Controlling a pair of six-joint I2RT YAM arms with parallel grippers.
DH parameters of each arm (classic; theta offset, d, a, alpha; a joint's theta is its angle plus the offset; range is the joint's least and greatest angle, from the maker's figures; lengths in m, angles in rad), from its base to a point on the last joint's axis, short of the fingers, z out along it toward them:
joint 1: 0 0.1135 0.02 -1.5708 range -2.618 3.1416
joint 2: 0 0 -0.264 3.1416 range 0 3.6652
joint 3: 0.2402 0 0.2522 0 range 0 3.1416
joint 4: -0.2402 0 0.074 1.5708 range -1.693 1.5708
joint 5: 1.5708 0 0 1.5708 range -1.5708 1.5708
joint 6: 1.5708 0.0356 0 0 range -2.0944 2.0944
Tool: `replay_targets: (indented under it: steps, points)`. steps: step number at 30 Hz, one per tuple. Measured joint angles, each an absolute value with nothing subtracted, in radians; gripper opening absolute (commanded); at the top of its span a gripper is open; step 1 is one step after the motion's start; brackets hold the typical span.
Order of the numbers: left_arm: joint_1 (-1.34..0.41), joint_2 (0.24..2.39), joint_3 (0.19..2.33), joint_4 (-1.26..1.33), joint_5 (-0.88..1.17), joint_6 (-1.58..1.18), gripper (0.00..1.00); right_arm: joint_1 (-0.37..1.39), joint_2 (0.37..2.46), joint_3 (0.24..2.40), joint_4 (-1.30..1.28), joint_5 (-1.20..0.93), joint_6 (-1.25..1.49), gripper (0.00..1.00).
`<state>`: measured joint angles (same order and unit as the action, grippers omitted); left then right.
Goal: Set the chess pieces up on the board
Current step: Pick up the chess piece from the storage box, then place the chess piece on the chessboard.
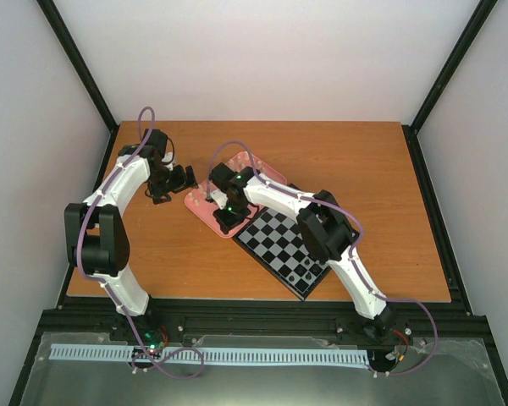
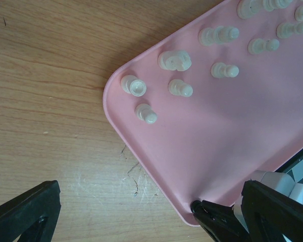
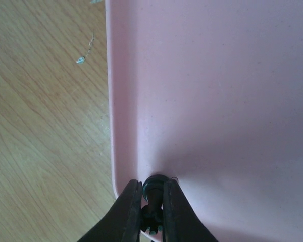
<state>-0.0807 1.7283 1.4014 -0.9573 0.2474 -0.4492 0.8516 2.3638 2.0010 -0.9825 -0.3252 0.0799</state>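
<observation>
Clenching a black piece at the pink tray's near corner, the right gripper is likely readying it for the board beside the tray. The left gripper is hovering released outside the tray's left corner, giving room.

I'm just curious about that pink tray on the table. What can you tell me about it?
The pink tray is a flat, smooth, plastic-looking sheet with rounded corners and a low raised rim. It lies on the wooden table beside the chessboard. Over one end cream chess pieces are scattered; the rest looks bare. At one corner the right gripper pinches a small black piece just inside the rim.
</observation>
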Motion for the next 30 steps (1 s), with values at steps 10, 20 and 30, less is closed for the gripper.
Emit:
replay_targets:
  steps: [10,20,30]
  points:
    - [-0.081,1.728,1.401,-0.957,0.247,-0.449,1.00,0.847,2.351,2.041,-0.994,-0.236,0.095,0.05]
    - [-0.081,1.728,1.401,-0.957,0.247,-0.449,1.00,0.830,1.920,1.705,-0.971,-0.117,0.149,0.05]
    - [-0.081,1.728,1.401,-0.957,0.248,-0.449,1.00,0.856,1.463,1.090,-0.940,-0.099,0.265,0.06]
